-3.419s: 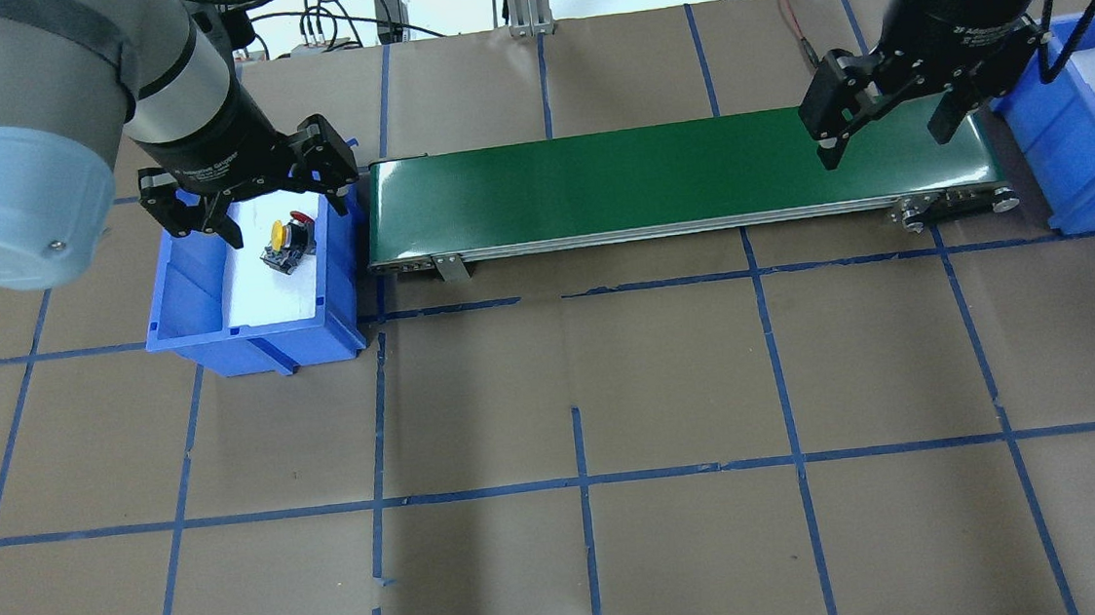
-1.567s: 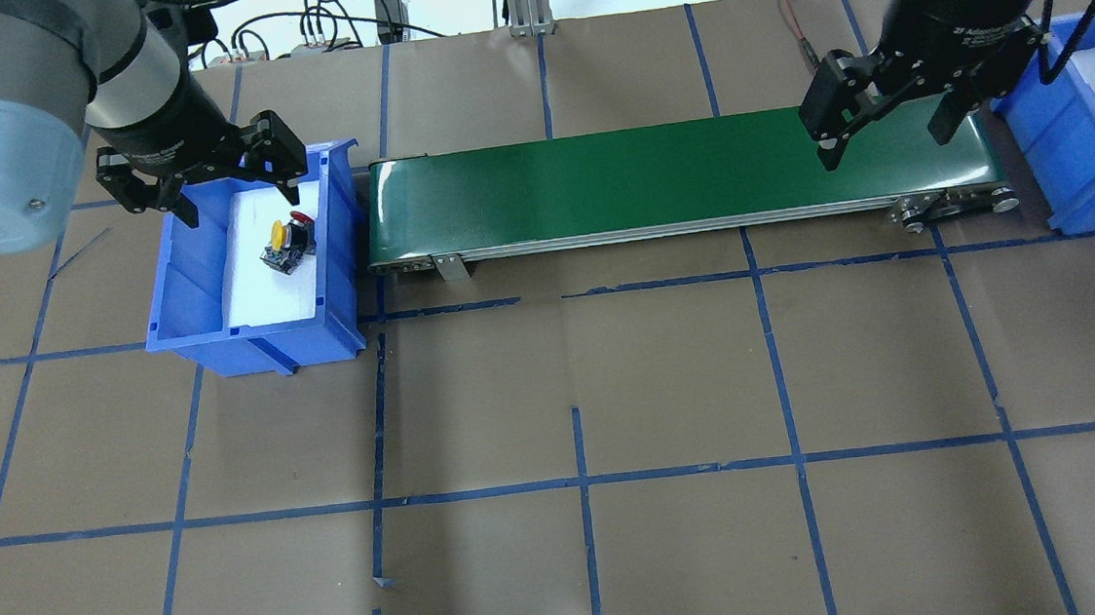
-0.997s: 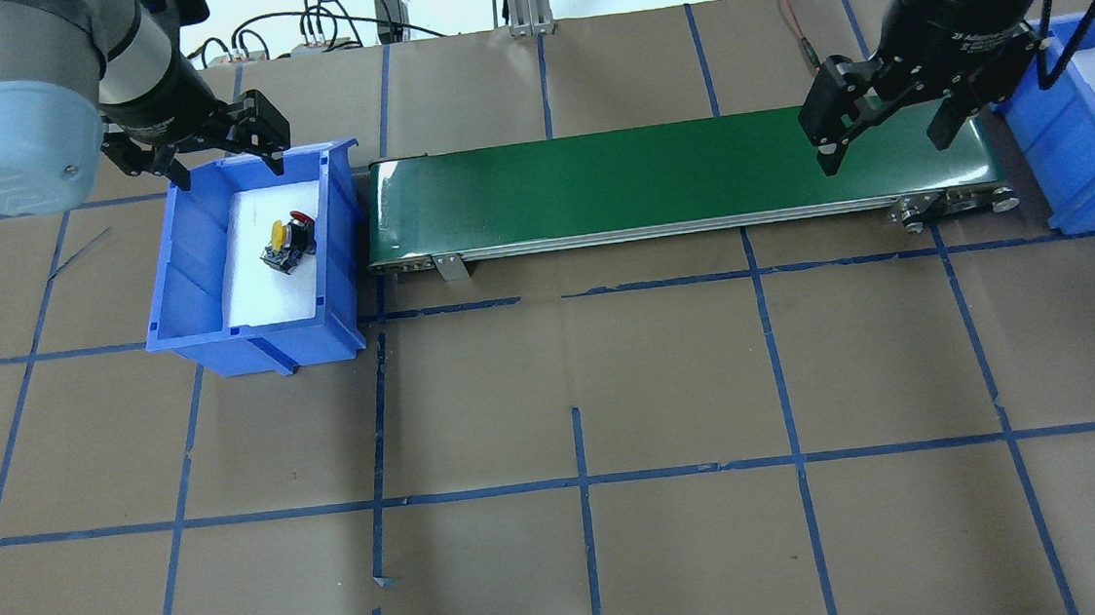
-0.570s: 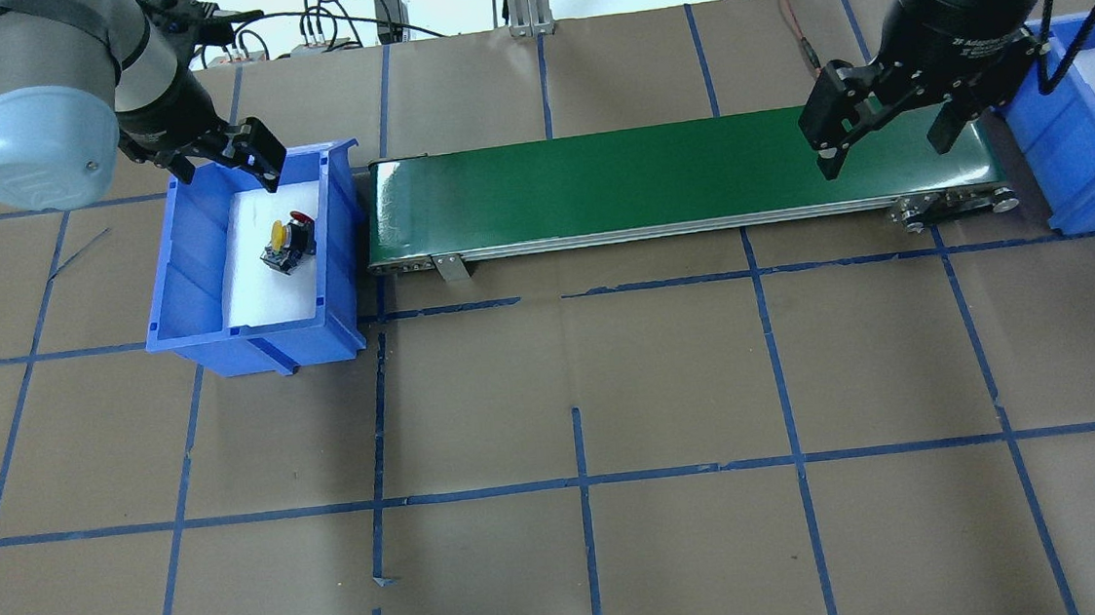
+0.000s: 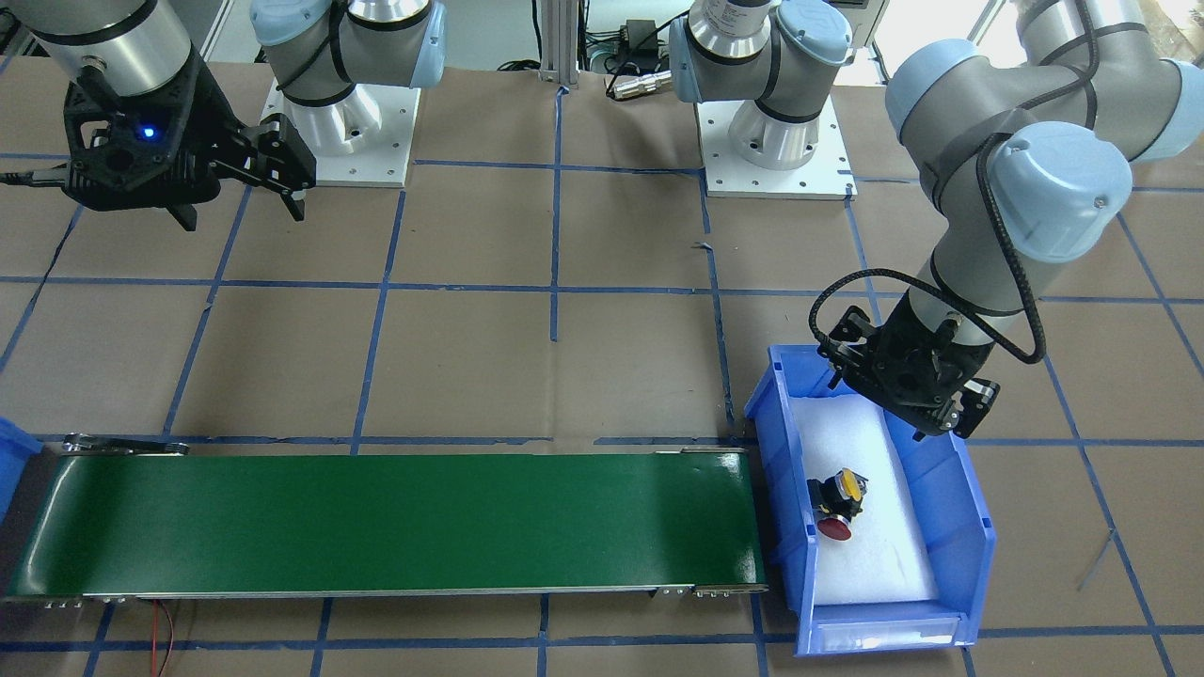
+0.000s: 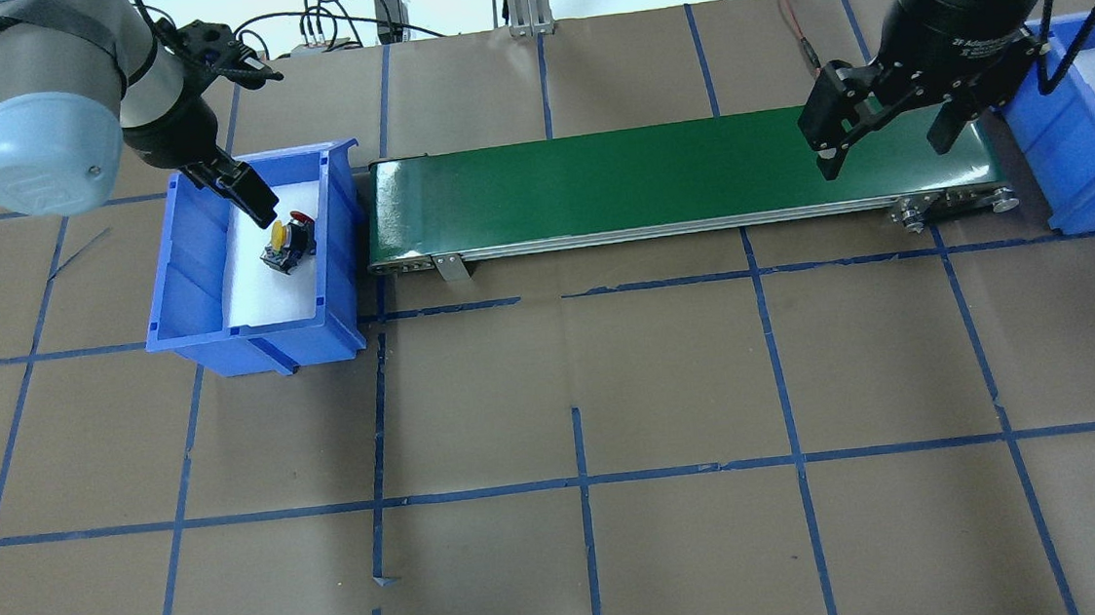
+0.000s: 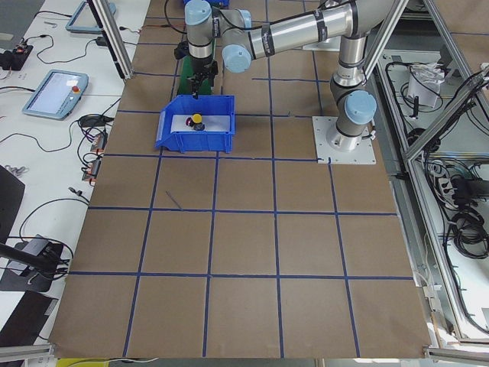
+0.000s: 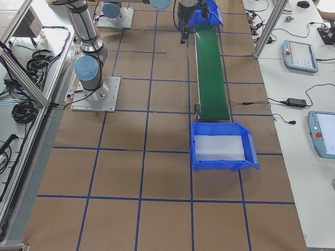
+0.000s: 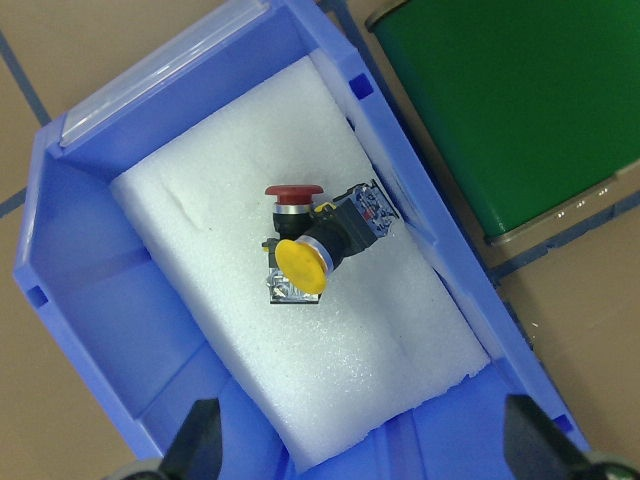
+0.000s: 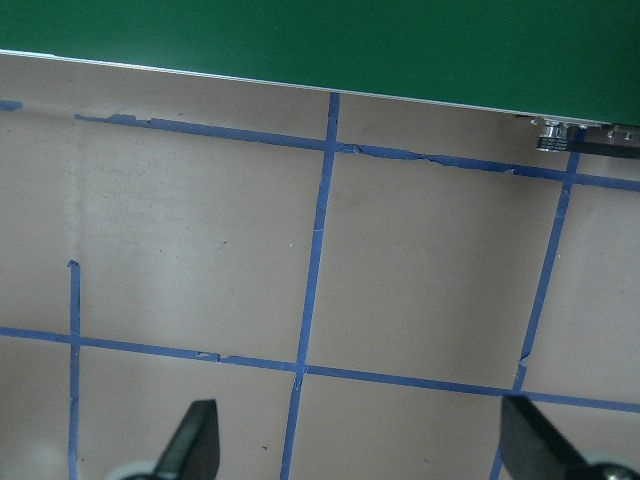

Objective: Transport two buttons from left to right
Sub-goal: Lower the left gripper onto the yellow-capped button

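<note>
Task's things: a yellow-capped push-button switch (image 9: 302, 268) and a red-capped push-button switch (image 9: 293, 191) lie touching on the white foam pad (image 9: 200, 200) inside the blue plastic bin (image 6: 186, 277) at the left end of the green conveyor belt (image 6: 674, 175).
Nearer arm: the left one. The left gripper (image 6: 251, 199) hangs above that bin, while the right gripper (image 6: 887, 149) waits over the bare table beside the belt, well apart from the switches.
Left jaws: spread wide and empty.
Right jaws: spread and empty, with a second blue plastic bin (image 6: 1083, 158) well away from them.
Bearing from jaws: in the wrist view both switches sit between the two fingers (image 9: 200, 445) and ahead of them. Overhead, the pair is just beside the fingers, on the bin's robot side.
Long axis: the yellow switch lies on its side, its body running diagonally to the line between the fingers, with the cap toward the gripper. It overlaps the red one's body, so a clean single pick likely needs care.
Change: the left gripper has moved sideways and lower, still above the bin, and has turned at the wrist. The switches and the right gripper have not moved.
</note>
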`<state>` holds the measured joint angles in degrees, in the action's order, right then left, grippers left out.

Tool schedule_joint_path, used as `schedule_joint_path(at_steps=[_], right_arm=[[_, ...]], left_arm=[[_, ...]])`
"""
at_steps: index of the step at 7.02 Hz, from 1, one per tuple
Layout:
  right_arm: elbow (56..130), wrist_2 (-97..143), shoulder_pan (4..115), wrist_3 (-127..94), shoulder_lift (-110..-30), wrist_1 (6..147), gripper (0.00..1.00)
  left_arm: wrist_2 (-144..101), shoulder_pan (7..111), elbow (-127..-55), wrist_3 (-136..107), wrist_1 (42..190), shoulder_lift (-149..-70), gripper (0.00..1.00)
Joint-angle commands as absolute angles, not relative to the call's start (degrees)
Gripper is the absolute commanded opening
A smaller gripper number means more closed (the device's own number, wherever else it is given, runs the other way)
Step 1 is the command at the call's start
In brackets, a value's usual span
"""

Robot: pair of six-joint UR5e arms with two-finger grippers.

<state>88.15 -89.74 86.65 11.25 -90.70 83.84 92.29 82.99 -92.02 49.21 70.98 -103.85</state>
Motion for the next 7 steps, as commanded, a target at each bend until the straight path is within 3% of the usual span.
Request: schedule_joint_path(at_steps=[1,7], right_arm=[[88.2,-89.7,86.7,11.2,-90.8,83.8,1.0],[88.0,-89.7,86.7,11.1,-90.8,84.0,1.0]], left_arm=[[92.3,82.8,-92.7,55.1,67.3,-106.6,1.0],[91.9,79.7,-96.5,64.9,60.6,-109.1,1.0]])
